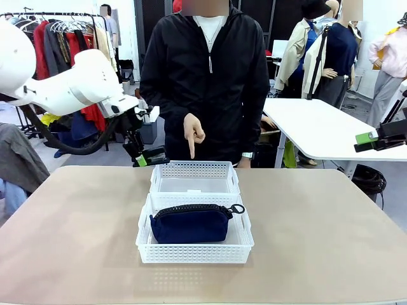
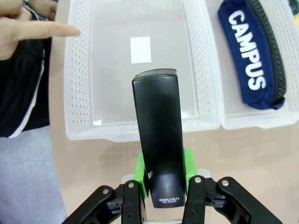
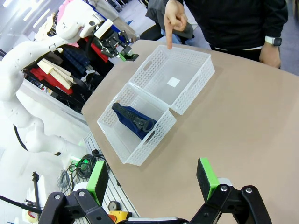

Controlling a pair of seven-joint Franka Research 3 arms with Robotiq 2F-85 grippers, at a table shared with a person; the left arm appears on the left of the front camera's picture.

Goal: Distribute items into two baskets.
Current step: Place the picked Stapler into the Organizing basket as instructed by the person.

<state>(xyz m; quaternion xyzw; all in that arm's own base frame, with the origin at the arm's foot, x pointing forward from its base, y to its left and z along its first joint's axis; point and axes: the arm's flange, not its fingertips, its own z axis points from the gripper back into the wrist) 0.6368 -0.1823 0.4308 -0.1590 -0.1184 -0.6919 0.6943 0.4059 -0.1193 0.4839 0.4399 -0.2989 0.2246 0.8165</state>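
The left gripper [image 1: 147, 157] hung above the table [image 1: 76, 241] just beside the far basket's [image 1: 194, 169] left corner, its green pads [image 2: 140, 173] pinched on the black stapler [image 2: 159, 140], which stuck out forward past the fingers. In the left wrist view the stapler's tip lay well past that basket's near rim, with a white label [image 2: 140, 49] on the bare floor beyond. The near basket [image 1: 194, 253] touched the far one end to end, and the navy pouch [image 1: 191, 222] lay inside it, zipper up, its ring pull [image 1: 238, 208] toward the right wall; white letters on its side read CAMPUS. The person stood at the far edge in a black jacket, one hand [image 1: 193, 132] with the index finger pointing down at the far basket, not touching it. The right gripper [image 3: 152, 179] was held high over the table's right side, well apart from both baskets, fingers spread wide with nothing between them.
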